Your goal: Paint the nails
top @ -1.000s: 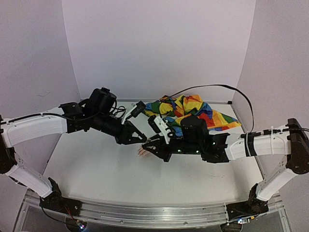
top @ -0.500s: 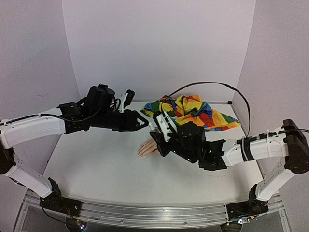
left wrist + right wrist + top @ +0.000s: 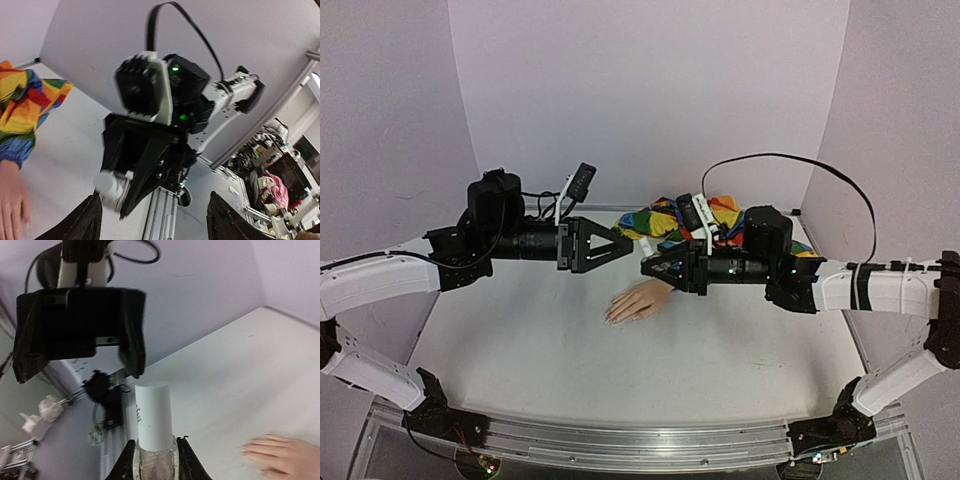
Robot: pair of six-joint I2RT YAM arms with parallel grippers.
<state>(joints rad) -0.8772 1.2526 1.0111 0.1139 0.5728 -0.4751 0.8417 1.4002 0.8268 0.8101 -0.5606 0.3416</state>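
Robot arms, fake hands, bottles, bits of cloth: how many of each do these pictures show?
Robot arms: 2 (left gripper, right gripper)
Mannequin hand: 1
Rainbow sleeve: 1
Bottle, white-capped: 1
Total: 5

Left hand (image 3: 623, 245), right hand (image 3: 650, 267) slightly lower, face-to-face.

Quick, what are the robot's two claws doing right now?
Left gripper: open, holding nothing.
Right gripper: shut on the small bottle, which has a white cap.
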